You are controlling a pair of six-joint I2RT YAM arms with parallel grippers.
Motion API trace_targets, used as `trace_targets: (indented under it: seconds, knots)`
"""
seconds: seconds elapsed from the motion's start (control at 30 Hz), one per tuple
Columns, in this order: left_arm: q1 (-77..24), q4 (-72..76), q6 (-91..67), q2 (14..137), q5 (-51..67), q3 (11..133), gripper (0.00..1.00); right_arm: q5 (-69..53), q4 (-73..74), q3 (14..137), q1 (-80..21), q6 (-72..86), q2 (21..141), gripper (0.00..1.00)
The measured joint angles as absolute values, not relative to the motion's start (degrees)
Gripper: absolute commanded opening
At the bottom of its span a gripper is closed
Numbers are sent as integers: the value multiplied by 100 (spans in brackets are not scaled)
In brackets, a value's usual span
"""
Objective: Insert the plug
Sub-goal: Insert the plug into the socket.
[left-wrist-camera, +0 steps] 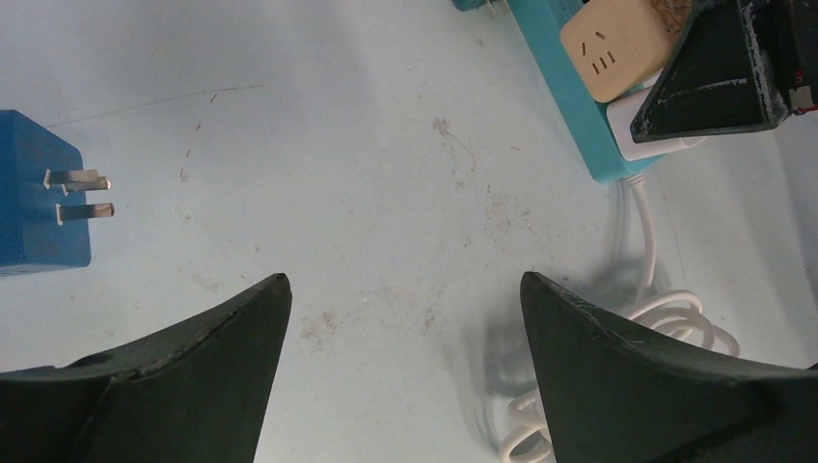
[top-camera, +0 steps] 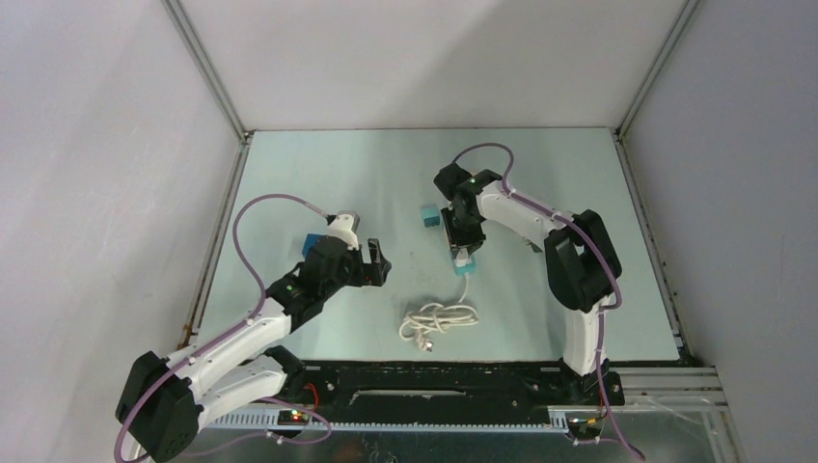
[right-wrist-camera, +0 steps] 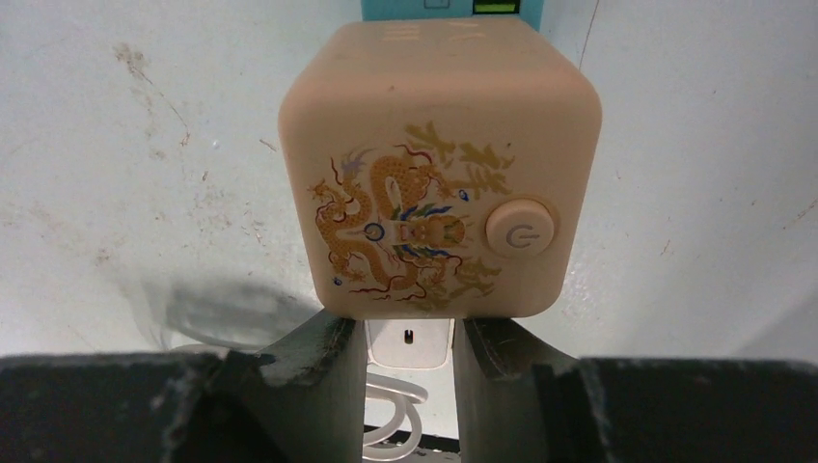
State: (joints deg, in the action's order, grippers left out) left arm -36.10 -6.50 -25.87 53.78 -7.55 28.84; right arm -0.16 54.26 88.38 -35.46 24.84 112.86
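Apart lie one blue plug (left-wrist-camera: 34,207), one socket cube (right-wrist-camera: 439,174).

The cube (right-wrist-camera: 439,183) hides most of the white block (right-wrist-camera: 409,342) below it; the teal strip (right-wrist-camera: 405,8) above it runs off the top edge. In the left wrist view, far left of the cube, the plug (left-wrist-camera: 39,207) is cut by the edge.

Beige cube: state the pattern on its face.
The cube bears a gold dragon with red and blue touches; right wrist view shows it best.
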Motion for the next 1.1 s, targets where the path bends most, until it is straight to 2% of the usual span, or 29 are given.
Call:
trace_targets:
  seconds: [0.93, 0.97, 1.03, 1.1]
  knots:
    - [-3651, -482, -2589, 5430, -740, 2884, 92, -121, 5057, 8499, -3389, 2403, 11146, 0]
    - [-3651, -484, -2589, 5428, -740, 2884, 92, -128, 5057, 8499, -3389, 2392, 11142, 9]
    - [-3651, -489, -2589, 5406, -740, 2884, 92, -139, 5041, 8486, -3389, 2364, 11115, 45]
    - [-3651, -489, -2589, 5360, -742, 2884, 92, -150, 5002, 8447, -3391, 2333, 11069, 64]
